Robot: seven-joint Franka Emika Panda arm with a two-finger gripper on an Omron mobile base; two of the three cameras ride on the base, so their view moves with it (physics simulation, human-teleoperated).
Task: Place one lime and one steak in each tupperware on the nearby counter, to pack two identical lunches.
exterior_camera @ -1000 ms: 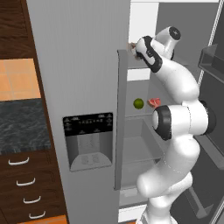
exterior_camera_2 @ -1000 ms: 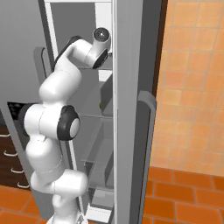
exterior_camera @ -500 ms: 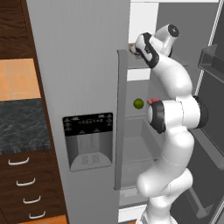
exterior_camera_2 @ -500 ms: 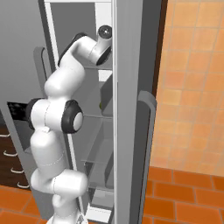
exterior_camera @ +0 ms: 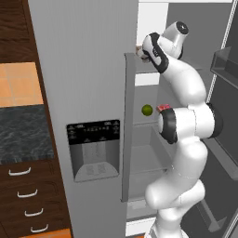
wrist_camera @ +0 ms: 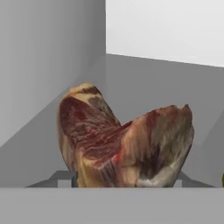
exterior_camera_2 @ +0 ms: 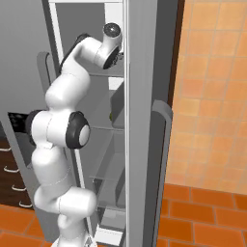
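Observation:
A raw steak, red-brown with a pale fat edge, stands close in front of the hand on the fridge's upper shelf. My gripper has it between the fingers, whose grey tips press against its two lower sides. From the left base view, the gripper reaches onto that upper shelf behind the edge of the fridge door. A green lime and a second red steak lie one shelf lower. The counter is at the left. The tupperware is out of view.
The grey fridge door with its dispenser stands left of the arm. The other open door is on the right. Dark drawers sit under the counter. The fridge's side wall is close on the hand's left.
The arm has pushed a little deeper onto the upper shelf, and the fingers have come in from wide open onto the steak.

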